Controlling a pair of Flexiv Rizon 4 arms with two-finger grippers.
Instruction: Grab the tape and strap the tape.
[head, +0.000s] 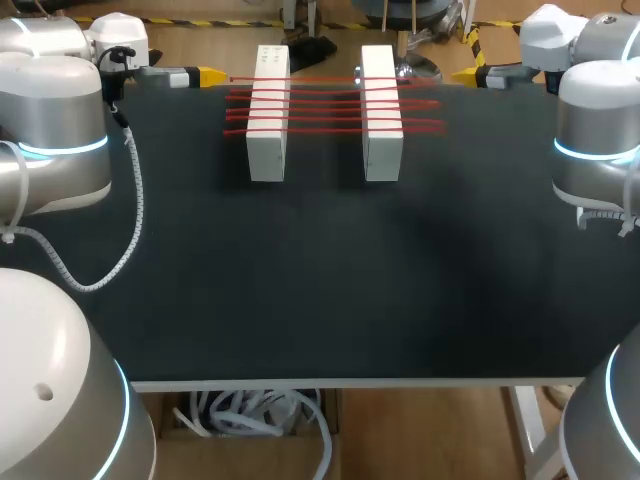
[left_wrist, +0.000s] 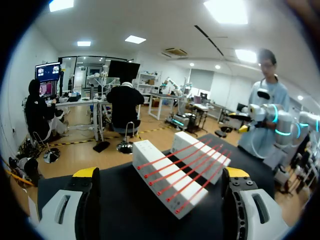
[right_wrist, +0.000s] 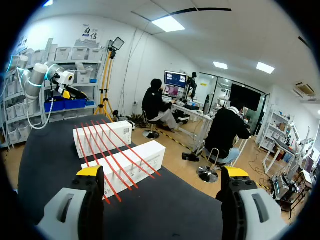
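**Two Tools Flank Taped Blocks at Far Edge of Counter**

Two white blocks (head: 268, 120) stand side by side, apart, in the upper middle of the frame on a black counter (head: 320, 280). Red tape (head: 325, 81) runs across the tops of both and over the gap between them. From overhead six strands can be counted, roughly parallel and evenly spaced. The strands overhang each block's outer side a little.

The left tool (head: 210, 75) sits at the upper left, level with the blocks' far ends, its yellow tip pointing toward the centre and just beside the end of the topmost strand. Whether they touch cannot be told. The right tool (head: 465, 73) mirrors it at the upper right, its tip also pointing inward, a little apart from the tape.

In the left wrist view the two yellow-tipped fingers (left_wrist: 85, 172) stand wide, nothing between them, with both blocks and the strands ahead. The right wrist view shows the same: fingers (right_wrist: 235, 172) spread wide and gripping nothing, the two taped blocks ahead and slightly to one side.
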